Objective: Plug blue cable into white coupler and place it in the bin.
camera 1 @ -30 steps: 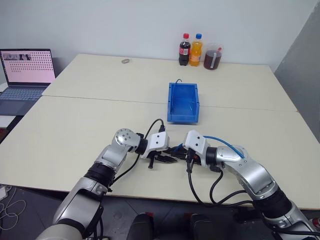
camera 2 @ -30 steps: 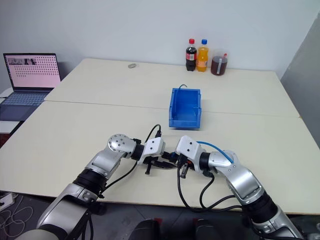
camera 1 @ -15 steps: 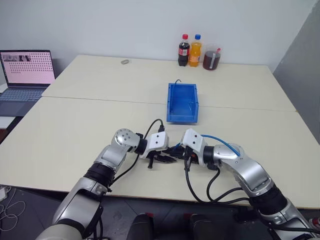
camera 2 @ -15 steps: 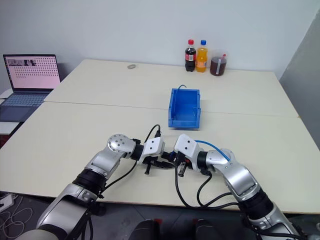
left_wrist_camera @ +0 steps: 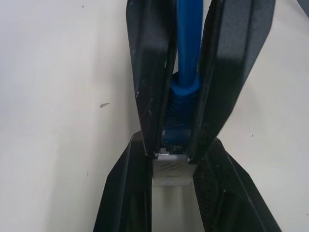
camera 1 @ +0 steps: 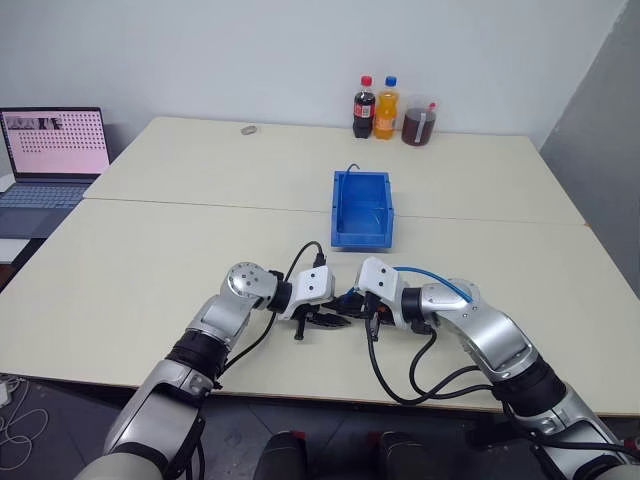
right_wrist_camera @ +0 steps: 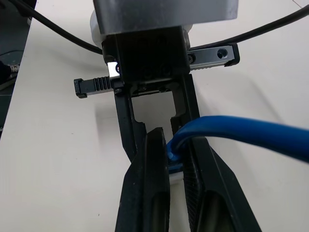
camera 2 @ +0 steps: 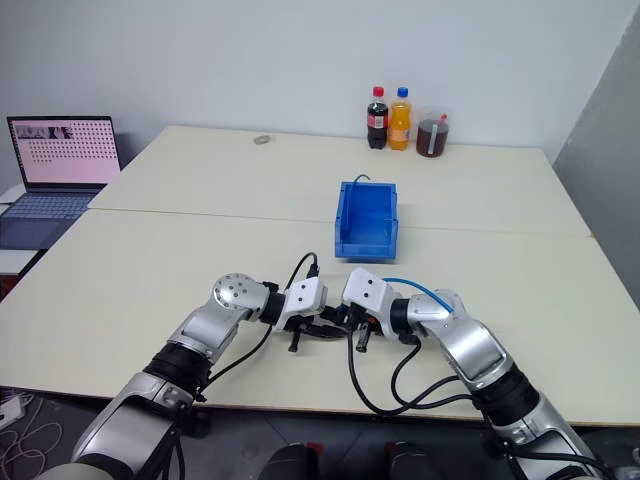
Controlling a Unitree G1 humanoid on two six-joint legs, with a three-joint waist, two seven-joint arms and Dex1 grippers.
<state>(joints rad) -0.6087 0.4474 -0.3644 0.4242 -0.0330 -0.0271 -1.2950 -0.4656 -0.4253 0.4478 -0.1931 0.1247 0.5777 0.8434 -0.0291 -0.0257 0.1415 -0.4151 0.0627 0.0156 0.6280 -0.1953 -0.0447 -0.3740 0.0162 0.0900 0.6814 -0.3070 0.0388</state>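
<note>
Low centre of frame, the left gripper (left_wrist_camera: 172, 159) clamps the white coupler (left_wrist_camera: 170, 171) – small, boxy – while the right gripper (right_wrist_camera: 176, 154) pinches the smooth blue cable (right_wrist_camera: 241, 130).

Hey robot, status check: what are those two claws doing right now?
Left gripper shut on coupler. Right gripper shut on cable. Plug at coupler. Bin ahead, path clear.

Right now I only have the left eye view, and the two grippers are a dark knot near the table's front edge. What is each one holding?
Observer: The left wrist view shows the left gripper shut on the white coupler.
Operator: And the right one?
Observer: The right wrist view shows the right gripper shut on the blue cable, close to its end.
Operator: Is it plugged in?
Observer: The cable's end sits in line against the coupler. The jaws hide whether it is seated.
</note>
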